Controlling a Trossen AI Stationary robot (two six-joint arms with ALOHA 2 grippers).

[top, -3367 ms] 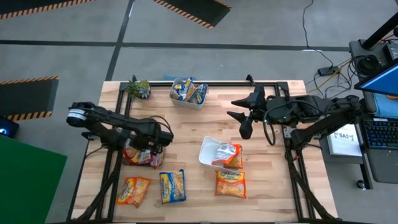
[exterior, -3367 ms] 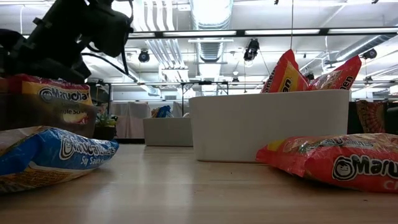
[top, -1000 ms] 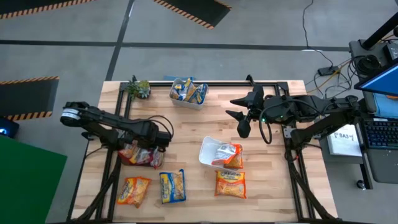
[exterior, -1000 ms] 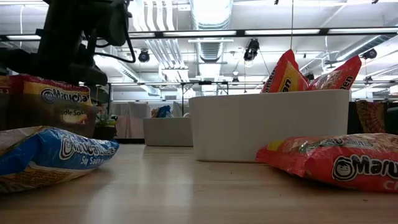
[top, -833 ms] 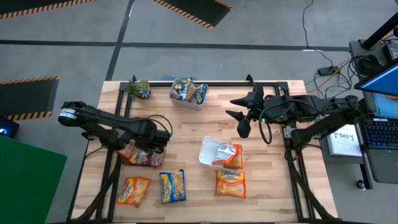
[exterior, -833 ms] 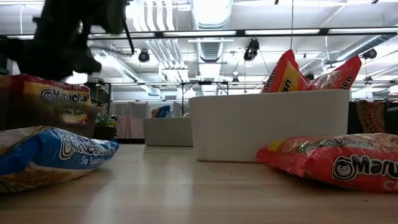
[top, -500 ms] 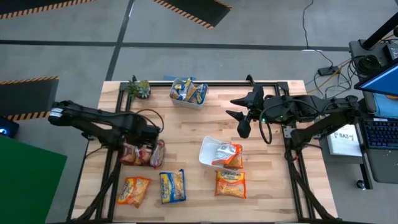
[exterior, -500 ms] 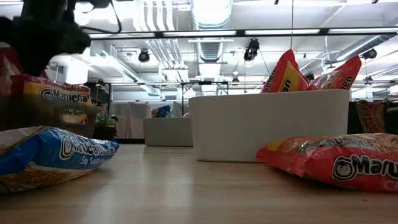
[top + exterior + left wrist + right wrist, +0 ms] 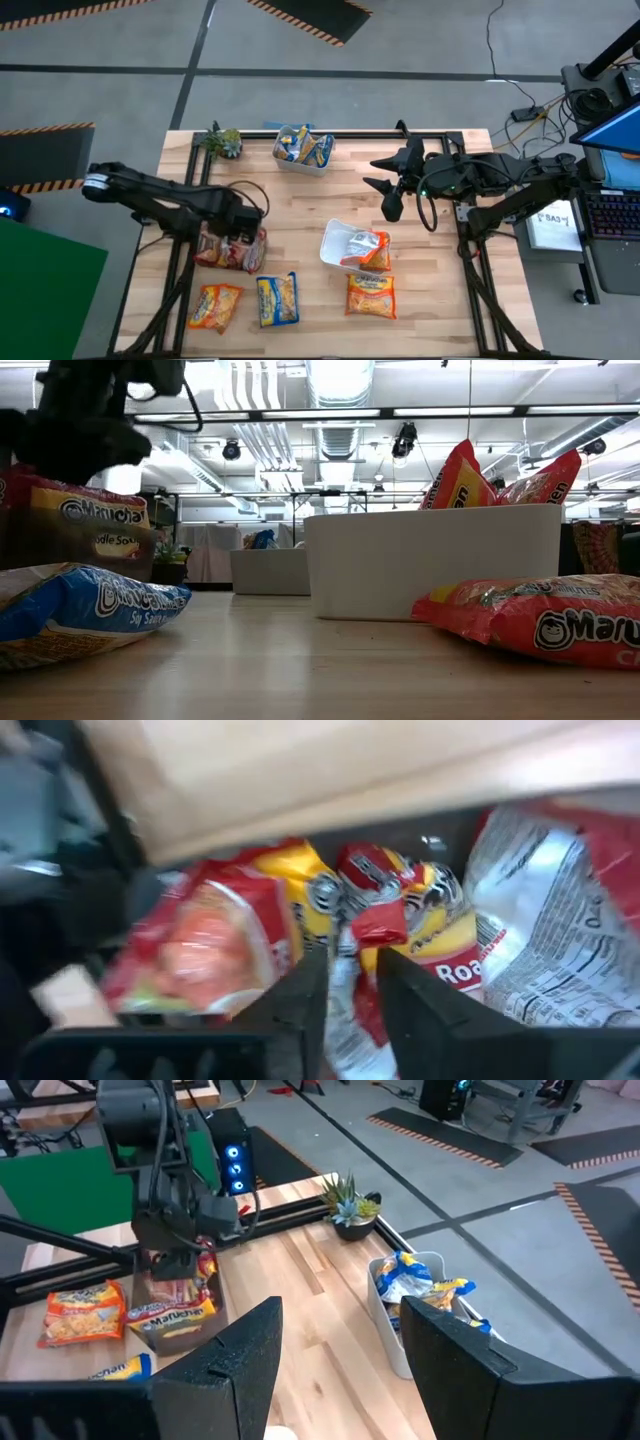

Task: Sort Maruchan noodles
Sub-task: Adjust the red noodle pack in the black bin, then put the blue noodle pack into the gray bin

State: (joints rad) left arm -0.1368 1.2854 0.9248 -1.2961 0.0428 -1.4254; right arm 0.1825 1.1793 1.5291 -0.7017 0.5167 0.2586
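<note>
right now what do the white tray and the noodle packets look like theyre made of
White tray: probably matte moulded plastic, going by its smooth, even walls. Noodle packets, such as the orange one: thin glossy printed plastic film, crinkled, with highlights on the folds.
</note>
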